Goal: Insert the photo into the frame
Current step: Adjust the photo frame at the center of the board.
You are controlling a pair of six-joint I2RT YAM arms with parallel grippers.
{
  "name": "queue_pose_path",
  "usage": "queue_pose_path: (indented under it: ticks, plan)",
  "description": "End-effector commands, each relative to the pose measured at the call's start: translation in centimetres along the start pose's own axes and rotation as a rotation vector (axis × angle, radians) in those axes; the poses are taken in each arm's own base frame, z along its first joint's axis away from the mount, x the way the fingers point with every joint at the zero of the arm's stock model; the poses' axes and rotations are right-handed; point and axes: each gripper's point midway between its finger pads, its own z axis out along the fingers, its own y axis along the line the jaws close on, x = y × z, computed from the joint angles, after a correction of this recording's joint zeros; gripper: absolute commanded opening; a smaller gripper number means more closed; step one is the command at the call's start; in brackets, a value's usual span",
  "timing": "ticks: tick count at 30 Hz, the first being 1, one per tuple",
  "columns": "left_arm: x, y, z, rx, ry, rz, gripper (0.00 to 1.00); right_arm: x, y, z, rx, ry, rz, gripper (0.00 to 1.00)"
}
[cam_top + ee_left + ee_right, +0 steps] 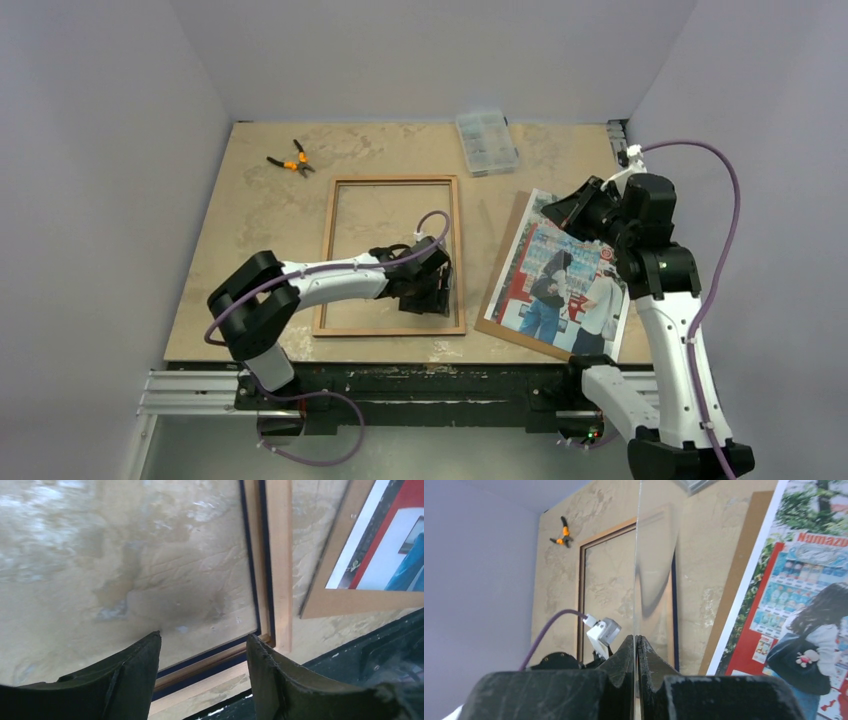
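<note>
Pincers first. Left pincer (432, 298) (204, 642): hovering with fingers (135, 680) spread wide, clamping nothing, pointing down at the near right corner of the frame (395, 180) (279, 555). Framing that corner's rails in the gap just beyond the fingertips. Not revealing whether either tip is touching the wood.

Right pincer (552, 212) (637, 640): pressing both fingers together, apparently pinching a clear pane (640, 555) by its edge. Rising straight ahead of the tips as a thin bright line, and going nearly invisible from above.

Frame: lying flat on the table (260, 220), wood-brown face up, beneath and ahead of the left pincer, well off to the left of the right pincer (582, 580). Showing a dark blue inner edge to the left wrist camera. Showing its near right corner beside the left pincer from above.

Photo (545, 290) (395, 545) (804, 580): lying picture side up on a brown board (502, 270) (360, 607) (744, 555), below and just right of the right pincer, off to the right of the left pincer, apart from the frame. Losing its far corner under the right arm from above. Getting cut off by the picture edge in both wrist views.

Pliers (290, 160) (563, 536): resting far ahead and to the left of both pincers.

Clear box (487, 142): sitting far ahead, between the two pincers.
</note>
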Motion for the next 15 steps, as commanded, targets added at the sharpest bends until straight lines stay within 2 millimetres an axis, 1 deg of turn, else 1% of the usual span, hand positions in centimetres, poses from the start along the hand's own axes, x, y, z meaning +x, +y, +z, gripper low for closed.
queue_pose_path:
  ticks: [1, 5, 10, 15]
  plan:
    - [0.2, -2.9, 0.7, 0.052, 0.004, 0.012, 0.60, -3.5, 0.2, -2.1, 0.085, -0.121, -0.082, 0.00]
    - [0.7, -4.6, 1.4, 0.085, 0.029, 0.028, 0.57, -4.6, 0.2, -3.0, 0.119, -0.162, -0.105, 0.00]
    - [1.7, -6.8, 2.2, 0.132, 0.066, 0.052, 0.53, -5.4, 0.3, -3.6, 0.138, -0.195, -0.112, 0.00]
    - [2.8, -8.2, 2.8, 0.144, 0.101, 0.069, 0.51, -6.2, 0.4, -4.2, 0.157, -0.221, -0.123, 0.00]
